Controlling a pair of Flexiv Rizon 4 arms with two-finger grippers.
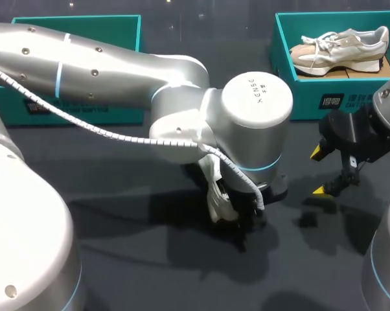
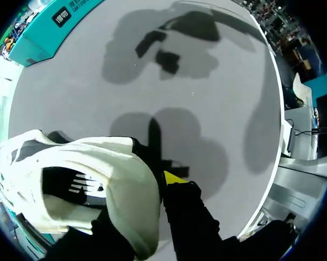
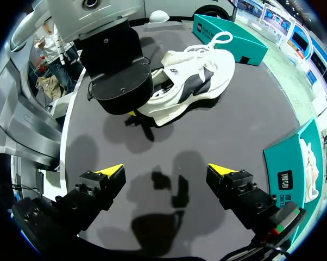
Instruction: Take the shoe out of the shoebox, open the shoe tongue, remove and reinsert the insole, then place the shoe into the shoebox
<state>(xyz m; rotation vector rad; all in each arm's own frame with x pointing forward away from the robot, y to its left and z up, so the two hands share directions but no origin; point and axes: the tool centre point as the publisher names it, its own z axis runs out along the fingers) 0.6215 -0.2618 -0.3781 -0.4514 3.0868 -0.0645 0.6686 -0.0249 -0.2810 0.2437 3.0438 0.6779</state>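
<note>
Centrally on the dark desk [image 1: 149, 278], a white-and-black shoe [image 3: 190, 87] is seen gripped at its heel by the left pincer [image 2: 158, 186], whose fingers are closed on the heel wall, one on either side. The right pincer [image 3: 166, 173] is held spread wide, with nothing in it, over bare desk near the shoe. A shoebox [image 1: 311, 97] at the far right edge is occupied by a second shoe [image 1: 341, 48]. A teal box [image 1: 127, 110] is set at the far left.
</note>
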